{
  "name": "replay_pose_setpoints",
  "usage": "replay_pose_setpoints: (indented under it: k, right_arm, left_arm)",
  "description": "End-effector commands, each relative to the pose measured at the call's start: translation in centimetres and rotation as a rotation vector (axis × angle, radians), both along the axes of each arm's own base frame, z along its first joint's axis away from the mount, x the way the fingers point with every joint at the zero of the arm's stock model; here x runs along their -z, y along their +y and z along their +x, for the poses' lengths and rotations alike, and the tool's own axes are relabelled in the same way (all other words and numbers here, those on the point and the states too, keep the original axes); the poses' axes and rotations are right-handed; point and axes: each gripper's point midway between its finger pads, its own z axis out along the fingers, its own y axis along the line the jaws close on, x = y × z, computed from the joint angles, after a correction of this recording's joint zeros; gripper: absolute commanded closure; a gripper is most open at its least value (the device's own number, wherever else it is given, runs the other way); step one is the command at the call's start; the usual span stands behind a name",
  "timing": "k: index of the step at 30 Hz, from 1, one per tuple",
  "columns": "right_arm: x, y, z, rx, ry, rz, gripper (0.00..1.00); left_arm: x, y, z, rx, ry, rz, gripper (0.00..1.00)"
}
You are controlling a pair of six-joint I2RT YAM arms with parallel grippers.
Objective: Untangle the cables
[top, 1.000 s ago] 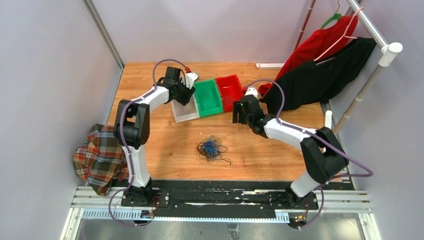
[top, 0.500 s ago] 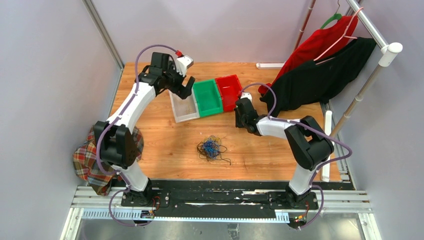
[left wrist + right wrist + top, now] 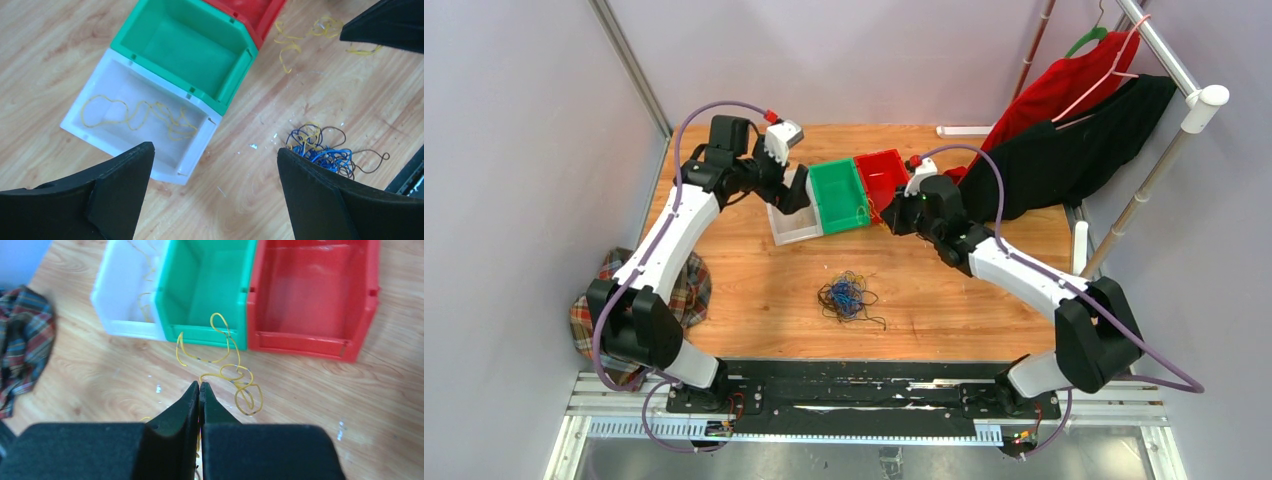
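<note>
- A plaid cloth (image 3: 614, 310) slumps over the near left edge of the wooden table (image 3: 754, 290), beside the left arm.
- The bunch of cables (image 3: 848, 296) lies on the table between the two arms, well short of the bins. It is a knot of blue and dark strands with some yellow in it, and one dark strand trails out to the right. Neither gripper touches it.
- Past the bunch, the right gripper (image 3: 200, 385) is held well up in front of the green and red bins, with its fingers pressed tight together on a yellow cable (image 3: 235, 380). That cable curls away from the tips in loose loops before the green bin's front wall.
- Three bins stand side by side in a slanted row: the white bin (image 3: 792, 228) on the left, the green bin (image 3: 839, 195) in the middle and the red bin (image 3: 884, 175) on the right.
- A second yellow cable (image 3: 135, 112) lies coiled on the white bin's floor.
- The left gripper (image 3: 215, 152) hangs above the white bin with its fingers spread wide and nothing between them.
- Far right, a red garment (image 3: 1064, 85) and a black garment (image 3: 1064, 150) hang from a rail.
</note>
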Motion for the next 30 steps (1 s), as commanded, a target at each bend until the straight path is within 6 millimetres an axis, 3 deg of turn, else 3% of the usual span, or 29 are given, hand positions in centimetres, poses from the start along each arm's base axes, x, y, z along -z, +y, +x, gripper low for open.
replay_pose_setpoints:
  k: [1,6,13,18,24,30]
  right_arm:
    - [-4.2,2.7,-0.7,-0.148,-0.039,0.115,0.99]
    - [-8.2,5.5,-0.6,-0.235,-0.089,0.190,0.99]
    - [-9.9,10.9,1.3,-0.316,-0.113,0.203,0.99]
    - [-9.5,14.6,2.6,-0.352,-0.126,0.175,0.99]
    - [-8.3,18.0,3.9,-0.394,-0.092,0.155,0.99]
    - [-9.1,19.8,1.3,-0.535,-0.040,0.245,0.99]
  left_arm:
    - [1.8,0.4,-1.2,-0.009,0.036,0.016,0.02]
    - [3.4,2.8,-1.7,-0.083,0.081,-0.013,0.02]
    - [6.0,7.1,-1.5,-0.208,0.150,-0.067,0.00]
    - [8.5,9.8,-0.9,-0.306,0.183,-0.085,0.07]
    - [7.9,11.0,-1.7,-0.251,0.218,-0.152,0.11]
    - [4.0,7.6,-4.7,0.038,0.117,-0.251,0.10]
